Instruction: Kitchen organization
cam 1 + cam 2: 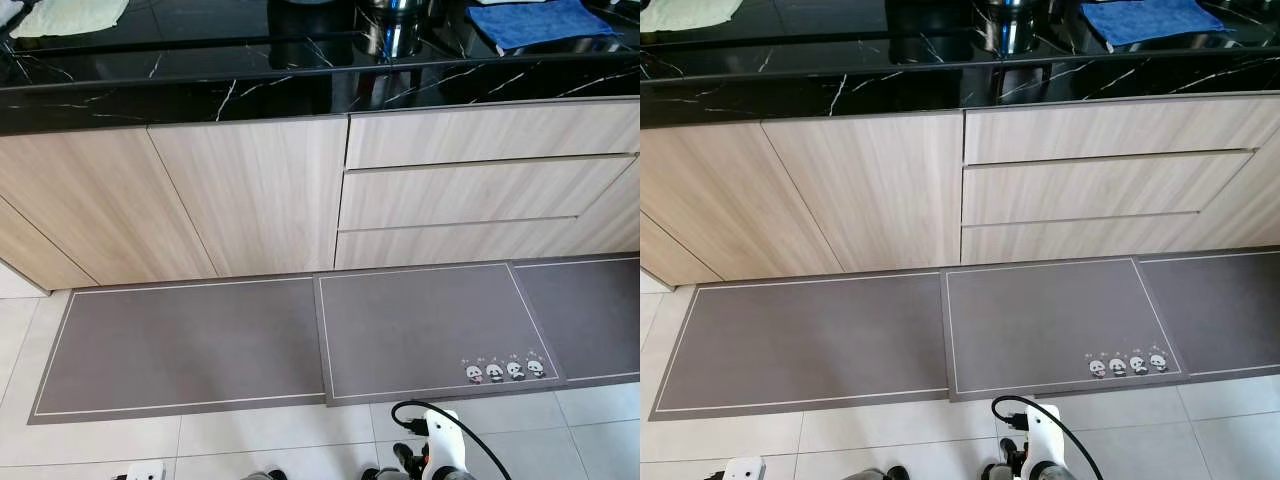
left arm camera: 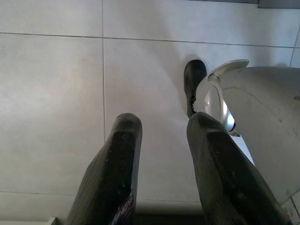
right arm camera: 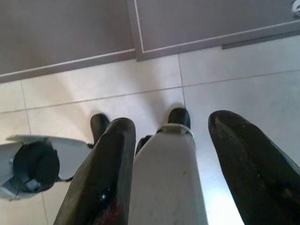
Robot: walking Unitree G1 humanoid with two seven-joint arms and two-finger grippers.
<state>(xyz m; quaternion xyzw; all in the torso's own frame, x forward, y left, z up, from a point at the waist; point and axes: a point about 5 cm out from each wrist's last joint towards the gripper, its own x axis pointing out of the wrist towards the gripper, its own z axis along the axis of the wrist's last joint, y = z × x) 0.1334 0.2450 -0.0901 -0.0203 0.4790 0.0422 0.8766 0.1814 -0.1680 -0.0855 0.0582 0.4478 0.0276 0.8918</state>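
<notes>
Left eye view: grey mats lie between the robot and the cabinets, the counter at twelve o'clock. A foot could catch a mat edge (my guess). Left gripper and right gripper hang idle, jaws apart, empty.

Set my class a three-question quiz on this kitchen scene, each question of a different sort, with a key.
1. True or false: the blue cloth lies on the grey floor mats.
2. What small figures are printed on the middle mat's corner?
A flowers B pandas C stars
3. Fill in: both the left gripper and the right gripper hang over the pale floor tiles with fingers ____.

Key: 1 false, it lies on the black countertop; 2 B; 3 open.
</notes>
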